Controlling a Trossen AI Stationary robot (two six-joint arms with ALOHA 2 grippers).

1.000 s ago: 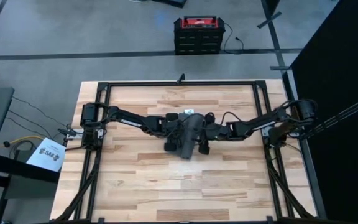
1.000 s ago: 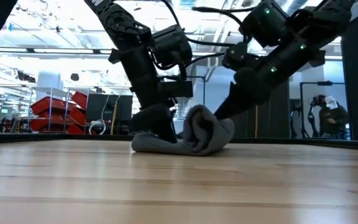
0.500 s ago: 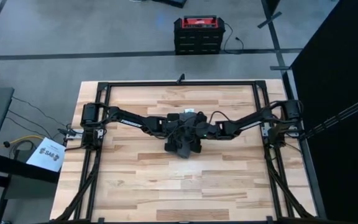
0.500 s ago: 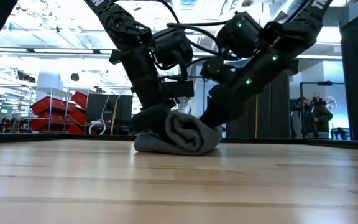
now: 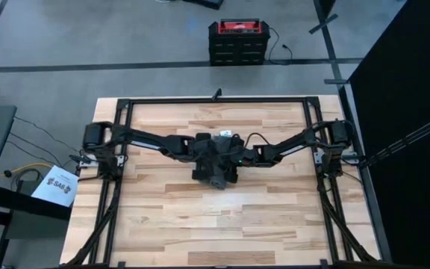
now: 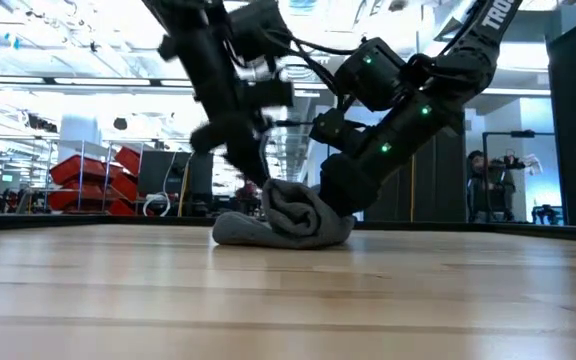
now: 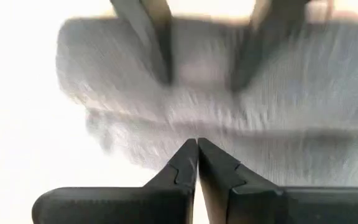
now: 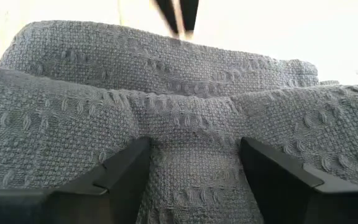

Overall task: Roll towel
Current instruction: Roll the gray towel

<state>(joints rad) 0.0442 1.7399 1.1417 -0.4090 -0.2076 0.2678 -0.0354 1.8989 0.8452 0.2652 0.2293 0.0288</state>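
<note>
Mid-desk (image 5: 275, 217), slightly toward the far edge, the towel (image 5: 216, 170) sits as a thick grey roll w/ both my arms meeting over it. Low view shows the towel (image 6: 286, 222) rolled into a coil on one side, w/ a flat tail trailing out the other side along the wood.

My right hand (image 8: 193, 180) is spread wide, one finger each side of a fold of cloth, pressed into the roll; I can't tell if it's pinching anything. My left hand (image 7: 197, 163) has its fingers pressed together, tips touching, nothing between them, just off the towel's edge.

Handling, as I judge it: light, soft, coarse weave w/ good friction, so no slip risk, but it's floppy & will spring loose or sag if let go unevenly. Best hold is at the roll's outer layer near both ends, pressing down & pushing along, not pinching one corner. The tail is what's left to wrap, approx. the last bit of the job.
</note>
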